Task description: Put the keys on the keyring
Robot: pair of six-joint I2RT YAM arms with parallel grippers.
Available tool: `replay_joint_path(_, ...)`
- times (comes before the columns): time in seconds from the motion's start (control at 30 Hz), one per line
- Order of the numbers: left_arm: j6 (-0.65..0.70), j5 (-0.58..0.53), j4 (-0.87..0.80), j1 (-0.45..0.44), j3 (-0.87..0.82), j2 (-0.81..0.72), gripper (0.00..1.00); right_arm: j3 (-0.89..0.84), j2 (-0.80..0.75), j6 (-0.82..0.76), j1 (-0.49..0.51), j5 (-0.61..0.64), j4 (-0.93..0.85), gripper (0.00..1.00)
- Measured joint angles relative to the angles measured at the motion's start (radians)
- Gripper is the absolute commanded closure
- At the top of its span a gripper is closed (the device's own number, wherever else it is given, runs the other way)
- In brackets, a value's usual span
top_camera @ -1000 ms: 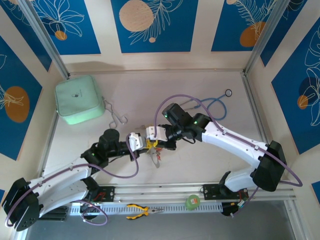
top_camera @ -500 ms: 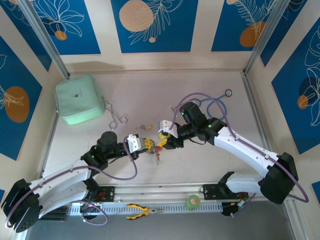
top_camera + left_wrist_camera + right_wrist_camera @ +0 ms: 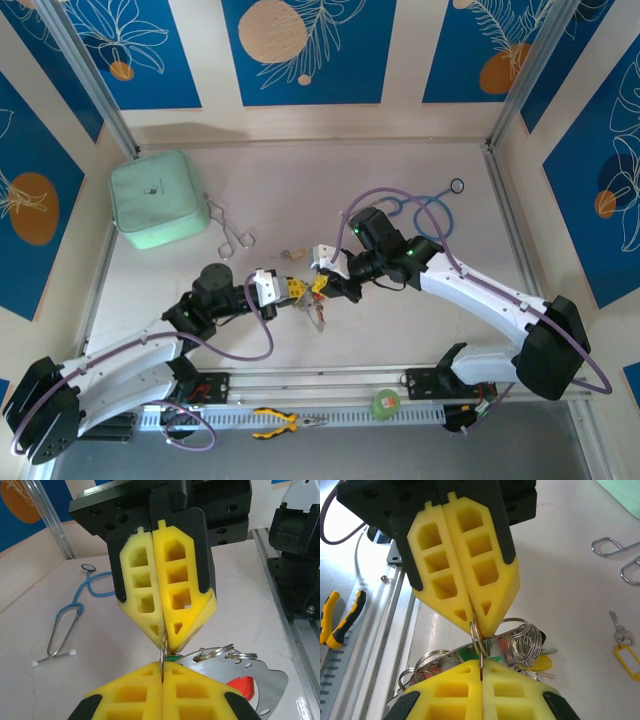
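My pale table (image 3: 300, 180) carries a mint-green case (image 3: 158, 212) at upper left, metal forceps (image 3: 232, 238) just beside it, a loose yellow-tagged key (image 3: 292, 254) mid-frame, and a blue stethoscope (image 3: 425, 215) upper right.

Mint case (image 3: 158, 200) far left; forceps (image 3: 230, 235) beside it; blue stethoscope (image 3: 76, 607) far right; pliers (image 3: 290, 422) near edge.

Two grippers with yellow foam fingers, the left gripper (image 3: 298, 292) and the right gripper (image 3: 318, 286), pinch one tangled bunch of small silver keys with coloured tags (image 3: 315, 314). Just past their tips lies one loose silver key with a yellow tag (image 3: 293, 254). Farther from them: one blue stethoscope (image 3: 430, 215), one silver metal forceps (image 3: 232, 238), one mint-green square pouch (image 3: 158, 198), one yellow-handled pliers (image 3: 280, 422), one green round roll (image 3: 385, 403).
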Motion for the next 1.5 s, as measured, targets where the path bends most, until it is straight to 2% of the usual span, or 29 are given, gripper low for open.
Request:
replay_joint_path(0.27, 0.001, 0.008, 0.005, 0.0, -0.005, 0.001, 1.0, 0.003, 0.029, 0.014, -0.005, 0.029, -0.021, 0.98)
replay_joint_path(0.37, 0.001, 0.008, 0.002, 0.0, -0.005, 0.014, 1.0, 0.019, 0.069, 0.019, -0.005, 0.03, -0.041, 0.9)
replay_joint_path(0.43, 0.001, 0.02, 0.004, 0.0, -0.005, 0.02, 1.0, 0.019, 0.069, 0.026, -0.002, 0.031, -0.045, 0.79)
replay_joint_path(0.5, 0.001, 0.036, 0.013, 0.0, -0.005, 0.02, 1.0, 0.01, 0.054, 0.032, -0.002, 0.033, -0.028, 0.73)
replay_joint_path(0.63, 0.0, 0.049, 0.038, 0.0, -0.005, 0.02, 1.0, -0.062, -0.045, 0.041, -0.012, 0.034, 0.048, 0.69)
replay_joint_path(0.77, -0.003, 0.054, 0.058, 0.0, -0.006, 0.028, 1.0, -0.093, -0.097, 0.04, -0.014, 0.023, 0.105, 0.7)
replay_joint_path(1.2, -0.03, 0.053, 0.091, 0.0, -0.01, 0.035, 1.0, -0.095, -0.057, 0.044, -0.005, -0.023, 0.179, 0.77)
replay_joint_path(1.33, -0.038, 0.042, 0.094, 0.0, -0.011, 0.042, 1.0, -0.095, -0.048, 0.043, -0.005, -0.027, 0.18, 1.0)
replay_joint_path(1.4, -0.043, 0.037, 0.096, 0.0, -0.011, 0.045, 1.0, -0.095, -0.048, 0.037, -0.003, -0.026, 0.178, 1.0)
replay_joint_path(1.47, -0.045, 0.027, 0.094, 0.0, -0.011, 0.045, 0.8, -0.094, -0.048, 0.032, 0.0, -0.018, 0.177, 1.0)
replay_joint_path(1.5, -0.04, 0.02, 0.087, 0.0, -0.011, 0.045, 0.74, -0.09, -0.048, 0.025, 0.004, -0.009, 0.169, 1.0)
